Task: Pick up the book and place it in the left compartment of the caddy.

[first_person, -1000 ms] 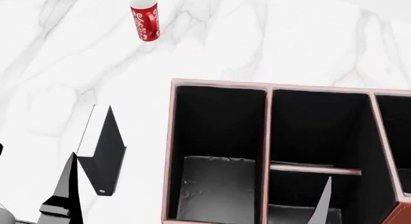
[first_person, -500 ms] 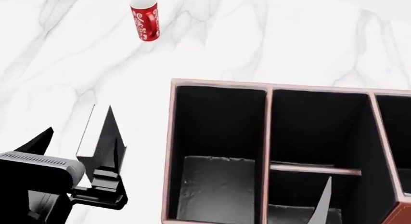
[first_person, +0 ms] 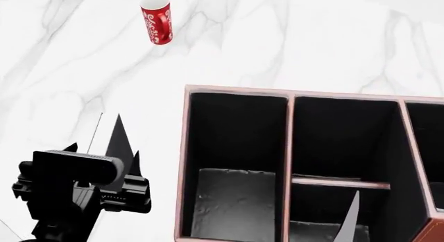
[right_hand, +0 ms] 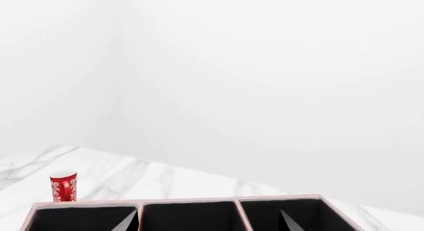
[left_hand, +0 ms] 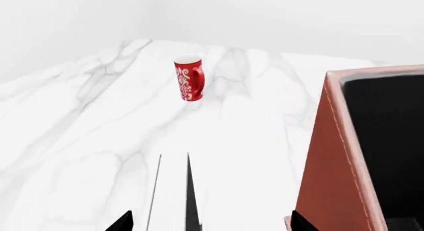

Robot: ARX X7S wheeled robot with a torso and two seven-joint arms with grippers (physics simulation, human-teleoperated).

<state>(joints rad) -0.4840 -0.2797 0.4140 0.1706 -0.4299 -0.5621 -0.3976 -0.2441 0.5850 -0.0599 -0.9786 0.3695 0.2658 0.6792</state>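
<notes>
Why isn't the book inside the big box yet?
It's out. The book stands upright on the table beside the caddy, with the left gripper at it.

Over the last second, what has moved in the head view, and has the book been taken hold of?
The left gripper has come up over the book, now straddling it with fingers either side; the left wrist view shows them open, not closed on it. The book stands upright where it was, not lifted. The mug, the caddy and the right gripper's fingertip have not moved.
</notes>
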